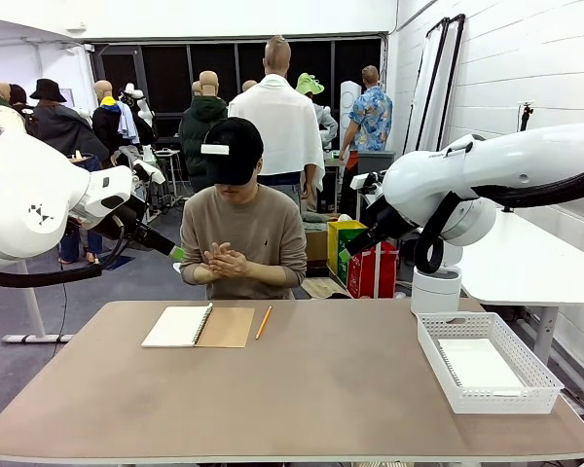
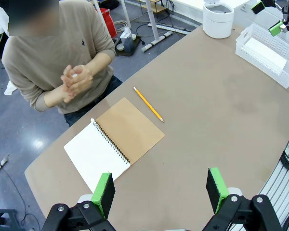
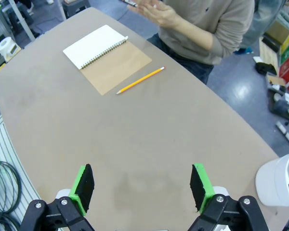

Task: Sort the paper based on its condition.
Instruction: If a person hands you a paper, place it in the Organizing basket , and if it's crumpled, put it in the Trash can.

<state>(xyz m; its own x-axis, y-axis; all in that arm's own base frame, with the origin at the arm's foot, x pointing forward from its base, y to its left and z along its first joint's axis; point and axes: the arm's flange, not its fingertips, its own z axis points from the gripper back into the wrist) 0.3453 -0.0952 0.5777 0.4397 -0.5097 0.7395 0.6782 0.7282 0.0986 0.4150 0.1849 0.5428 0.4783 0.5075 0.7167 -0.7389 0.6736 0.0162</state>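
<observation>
From the front, a brown table is seen with an open spiral notebook and a yellow pencil just beside it. A white basket at the right holds flat white paper. The person's hands are pressed together – a small piece of white paper is between them.

In the left wrist view, the left gripper is spread wide above the table, near the notebook.

In the right wrist view, the right gripper is likewise spread – nothing is held.
</observation>
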